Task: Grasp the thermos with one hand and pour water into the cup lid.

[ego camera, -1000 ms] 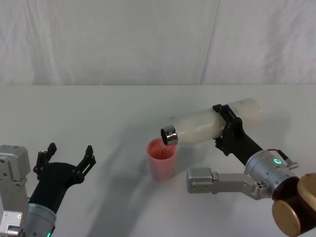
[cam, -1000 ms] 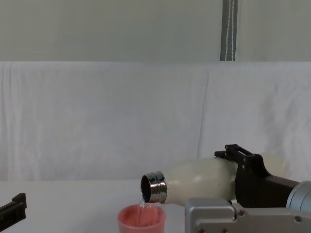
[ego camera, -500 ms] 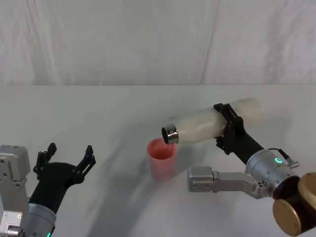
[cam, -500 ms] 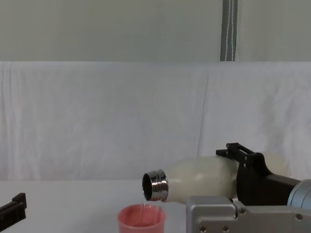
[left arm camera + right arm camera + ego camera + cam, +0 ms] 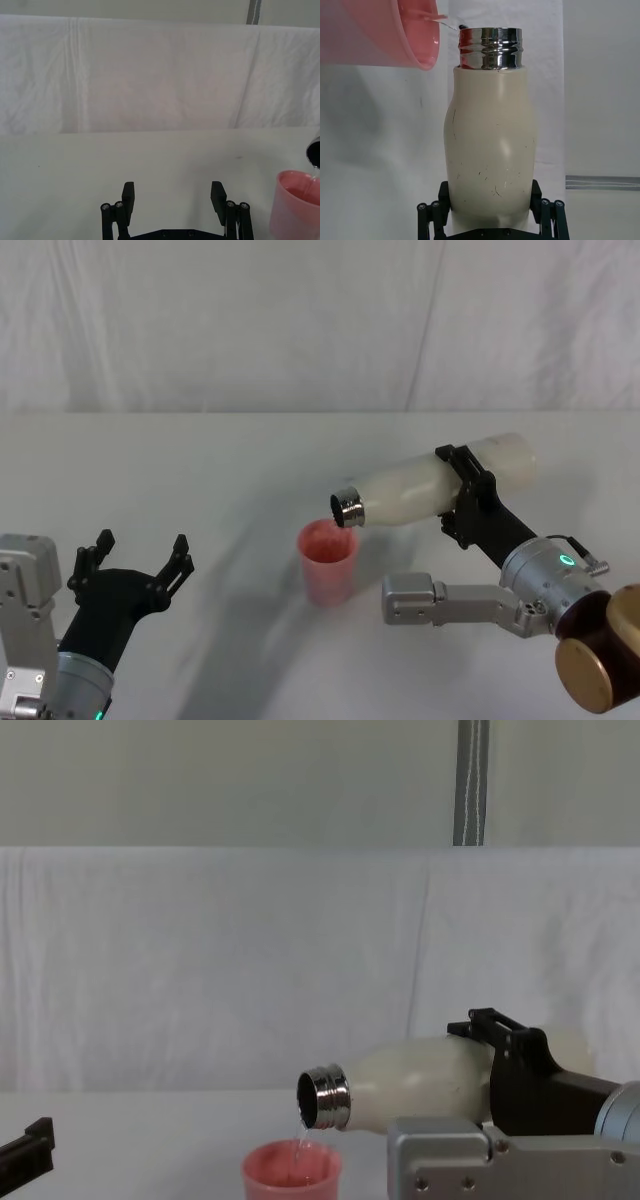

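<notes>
Easing the thermos [image 5: 430, 484] up a touch, my right jaws [image 5: 466, 498] stay clamped on its body; water trickles thinner into the cup lid [image 5: 327, 561] on the worktop [image 5: 200, 470]. Left jaws [image 5: 135, 558] hang spread, idle.

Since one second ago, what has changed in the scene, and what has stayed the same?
The right gripper, clamped on the thermos, has drawn it slightly to the robot's right and raised its base a little; water still trickles into the cup lid. The cup lid has not moved, and the left gripper stays open and parked.
</notes>
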`<state>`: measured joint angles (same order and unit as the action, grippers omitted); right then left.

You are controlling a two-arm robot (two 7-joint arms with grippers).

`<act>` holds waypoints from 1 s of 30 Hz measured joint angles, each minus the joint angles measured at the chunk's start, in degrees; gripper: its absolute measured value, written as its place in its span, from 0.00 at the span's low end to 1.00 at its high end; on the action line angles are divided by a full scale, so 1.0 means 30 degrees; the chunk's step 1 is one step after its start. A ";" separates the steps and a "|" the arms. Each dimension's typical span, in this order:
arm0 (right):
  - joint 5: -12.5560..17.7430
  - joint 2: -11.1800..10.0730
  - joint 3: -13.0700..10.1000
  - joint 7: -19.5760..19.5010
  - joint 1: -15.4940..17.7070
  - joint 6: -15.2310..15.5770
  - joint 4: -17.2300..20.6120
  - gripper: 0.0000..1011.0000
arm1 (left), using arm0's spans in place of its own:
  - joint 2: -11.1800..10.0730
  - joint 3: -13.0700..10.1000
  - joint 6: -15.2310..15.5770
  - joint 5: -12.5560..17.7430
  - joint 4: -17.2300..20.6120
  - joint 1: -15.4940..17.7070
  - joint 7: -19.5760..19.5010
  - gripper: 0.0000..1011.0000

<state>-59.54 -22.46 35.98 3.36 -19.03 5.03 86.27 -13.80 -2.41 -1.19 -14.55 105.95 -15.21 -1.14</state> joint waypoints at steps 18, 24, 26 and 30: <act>0.0078 -0.0005 0.0051 0.0156 -0.0230 -0.0087 -0.0099 0.94 | -0.0001 -0.0001 0.0000 0.0000 -0.0001 0.0000 -0.0001 0.99; -0.0004 -0.0072 0.0082 0.0155 -0.0328 -0.0087 -0.0098 0.94 | -0.0001 -0.0001 0.0001 0.0000 0.0000 0.0000 -0.0001 0.99; -0.0031 -0.0107 0.0094 0.0157 -0.0352 -0.0087 -0.0092 0.94 | 0.0000 0.0000 0.0001 0.0000 0.0000 0.0000 -0.0001 0.99; -0.0077 -0.0156 0.0101 0.0161 -0.0362 -0.0081 -0.0065 0.94 | -0.0001 -0.0002 0.0001 0.0000 0.0000 0.0000 0.0000 0.99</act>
<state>-59.77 -22.92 36.28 3.84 -20.11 4.79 86.07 -13.81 -2.42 -1.19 -14.54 105.95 -15.21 -1.14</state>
